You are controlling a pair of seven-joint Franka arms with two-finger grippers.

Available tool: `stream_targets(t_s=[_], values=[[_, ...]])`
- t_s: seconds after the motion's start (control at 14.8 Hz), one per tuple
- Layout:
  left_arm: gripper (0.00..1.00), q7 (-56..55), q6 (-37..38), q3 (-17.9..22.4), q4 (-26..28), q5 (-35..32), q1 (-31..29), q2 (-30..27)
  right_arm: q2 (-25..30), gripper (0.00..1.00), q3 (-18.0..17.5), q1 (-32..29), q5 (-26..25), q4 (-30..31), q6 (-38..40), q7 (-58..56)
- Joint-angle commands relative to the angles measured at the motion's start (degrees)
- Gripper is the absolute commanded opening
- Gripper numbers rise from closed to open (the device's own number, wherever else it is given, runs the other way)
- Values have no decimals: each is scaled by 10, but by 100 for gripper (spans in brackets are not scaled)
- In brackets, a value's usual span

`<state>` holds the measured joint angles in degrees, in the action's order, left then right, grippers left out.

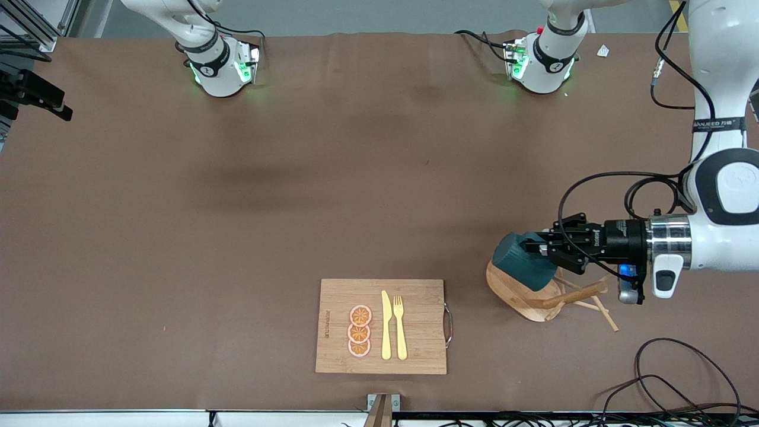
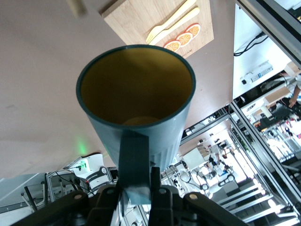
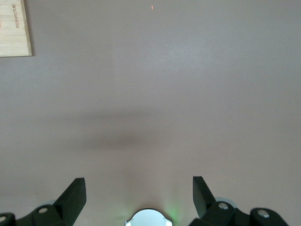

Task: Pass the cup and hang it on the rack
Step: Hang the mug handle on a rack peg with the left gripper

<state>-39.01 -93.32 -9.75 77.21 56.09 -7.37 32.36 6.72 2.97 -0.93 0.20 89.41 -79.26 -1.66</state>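
Observation:
My left gripper (image 1: 536, 244) is shut on the loop handle of the dark teal cup (image 1: 517, 259) and holds it sideways in the air. The cup is right over the oval base of the bamboo rack (image 1: 525, 302), beside its post and pegs (image 1: 584, 293). The left wrist view looks into the cup's mustard-yellow inside (image 2: 136, 84). There the left gripper (image 2: 136, 181) has both fingers clamped on the handle, and a pale peg tip (image 2: 77, 5) shows past the rim. My right gripper (image 3: 137, 181) is open and empty above bare table near its own base. It just shows in the front view.
A bamboo cutting board (image 1: 415, 296) with orange slices (image 1: 359, 332), a yellow knife (image 1: 386, 326) and a fork (image 1: 399, 326) lies near the front edge, toward the right arm's end from the rack. Loose cables (image 1: 682, 379) lie at the front corner by the left arm.

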Motion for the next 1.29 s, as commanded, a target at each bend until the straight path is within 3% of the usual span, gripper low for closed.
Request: stream_targets(t_s=[0.0, 1.02, 1.22], values=[[1, 33, 7, -8, 0, 17, -18, 11, 11, 100, -1, -6, 6, 9, -2, -8], [4, 147, 40, -4, -3, 37, -78, 77, 7, 100, -1, -6, 4, 11, -1, -12], [20, 152, 40, -4, -3, 39, -84, 79, 7, 100, -1, -6, 3, 12, -1, -12]])
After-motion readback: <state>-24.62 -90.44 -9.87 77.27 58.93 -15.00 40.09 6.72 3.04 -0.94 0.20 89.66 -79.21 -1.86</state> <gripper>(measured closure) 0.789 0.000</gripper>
